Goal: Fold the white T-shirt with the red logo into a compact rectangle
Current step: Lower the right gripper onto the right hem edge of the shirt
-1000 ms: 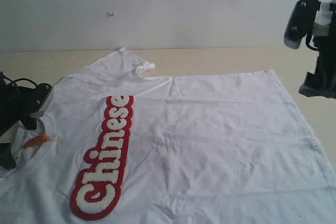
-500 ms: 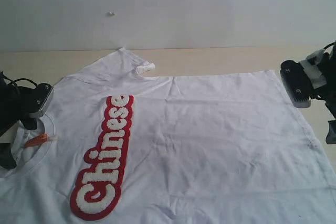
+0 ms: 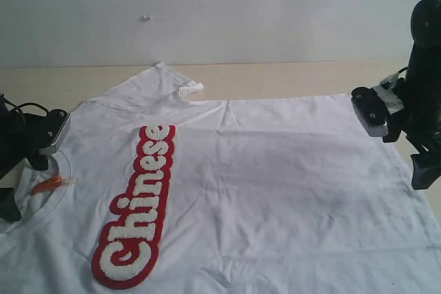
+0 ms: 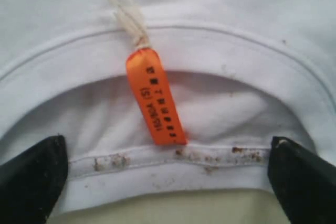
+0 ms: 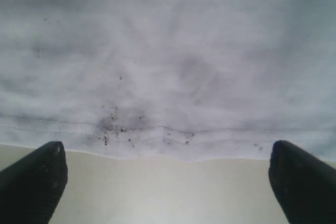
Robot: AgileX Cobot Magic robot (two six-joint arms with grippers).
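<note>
While the white T-shirt [image 3: 275,191] lies spread face-up over the desk [image 3: 289,74], its red logo [image 3: 138,208] runs as a long band across the chest, with white letters reading "Chinese". On one side of the logo, near it, sits the ribbed collar [image 4: 210,40]. An orange tag [image 4: 155,98] is tied to the collar by pale thread and lies across the neck opening. The left pincer [image 4: 167,142] is at that collar, jaws spread wide and gripping nothing, with a dark fingertip [image 4: 31,177] on each side of the tag. The collar's edge nearest the pincer is dotted with brown specks [image 4: 110,161]. Well apart from the logo, on the side opposite the collar, is the shirt's hem [image 5: 157,129], stitched in a double line and flecked with dark specks [image 5: 113,127]. The right pincer [image 5: 167,150] stands over that hem edge, jaws likewise wide and empty, with bare desk showing between them. Beyond the logo's last letter, a sleeve [image 3: 162,84] lies with its cuff turned up.
</note>
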